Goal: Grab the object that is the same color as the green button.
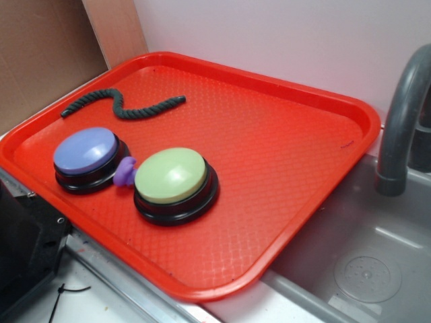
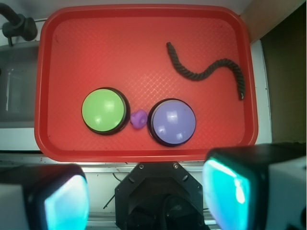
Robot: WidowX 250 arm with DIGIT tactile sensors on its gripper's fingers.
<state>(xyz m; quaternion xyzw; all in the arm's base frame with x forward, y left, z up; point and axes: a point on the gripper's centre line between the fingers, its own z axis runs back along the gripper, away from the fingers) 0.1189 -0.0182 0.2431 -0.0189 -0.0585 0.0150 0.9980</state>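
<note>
Up close in the wrist view, the gripper point(image 2: 144, 196) fills the bottom edge: its two fingers point(image 2: 240, 191) are blurred, glowing teal blocks standing wide apart with nothing between them, and both are cut off by the frame. The dark mount between them hides part of the counter edge. Just beyond lies the near rim of a red tray point(image 2: 144, 155). On it, nearest the gripper, sit the two buttons side by side: the green button point(image 2: 103, 110) and a purple button point(image 2: 171, 121), each on a black base. A small purple blob point(image 2: 138, 119) is wedged in the gap, touching both; its shape is hard to make out. Farther back, well apart from the buttons, the dark green rope point(image 2: 201, 72) lies flat in a wavy line on the tray, touched by nothing. In the side view the same rope point(image 1: 124, 104) lies near the tray's far left edge point(image 1: 81, 81), close to a cardboard sheet point(image 1: 47, 54). Off the tray, a grey faucet point(image 1: 401, 121) bends over a sink point(image 1: 363, 269), both cropped by the frame
</note>
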